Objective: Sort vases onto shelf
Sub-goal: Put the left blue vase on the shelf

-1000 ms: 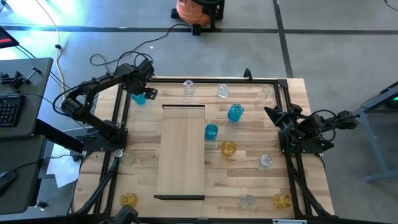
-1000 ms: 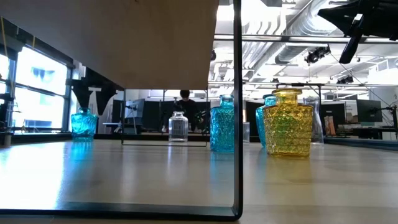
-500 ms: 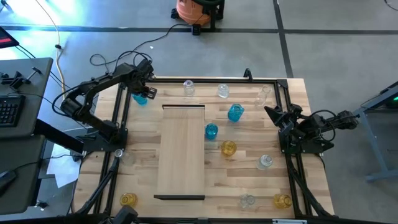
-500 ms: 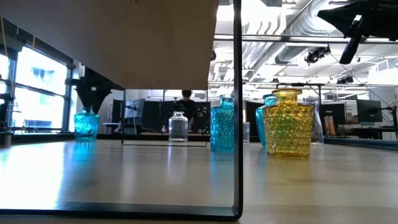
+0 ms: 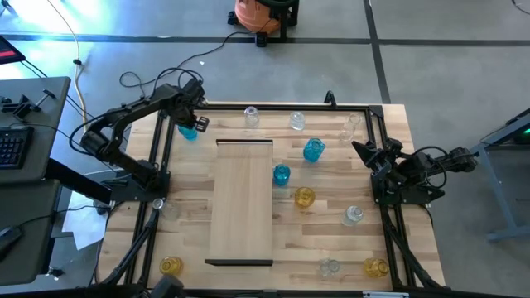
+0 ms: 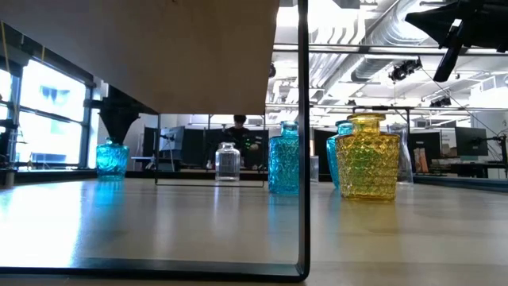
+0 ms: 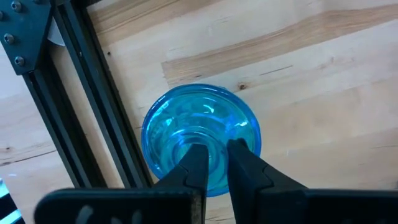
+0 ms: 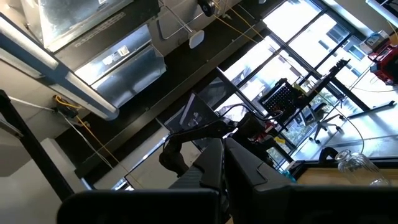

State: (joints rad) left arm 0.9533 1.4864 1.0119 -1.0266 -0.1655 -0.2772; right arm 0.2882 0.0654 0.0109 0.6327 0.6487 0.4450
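A blue vase [image 5: 187,131] stands on its base at the table's far left corner, beside the dark frame rail. My left gripper [image 7: 216,154] points straight down onto its top and is shut on it; the low view shows the dark fingers just above the vase [image 6: 113,157]. The pale wood shelf [image 5: 242,201] lies lengthwise in the table's middle, with nothing on it. My right gripper [image 5: 364,151] waits shut at the table's right side, tilted upward, touching nothing. My left gripper holds the blue vase at its neck [image 7: 214,138], at the top of the vase, coming from above with the fingers pointing down. The narrow gap between the fingers [image 7: 196,165] sits over the neck's rim. The vase stands upright, its base on the table.
Other vases stand around the table: clear ones [image 5: 251,116] [image 5: 296,121] [image 5: 351,124] along the far edge, blue ones [image 5: 313,150] [image 5: 281,174] and a yellow one [image 5: 304,197] right of the shelf, more near the front edge [image 5: 171,265] [image 5: 375,267]. A dark frame [image 5: 161,157] borders the table.
My left gripper has shut from wide open onto the blue vase's top without moving away. The vase has slid a little toward the table's right as the fingers came together, still upright on the table.
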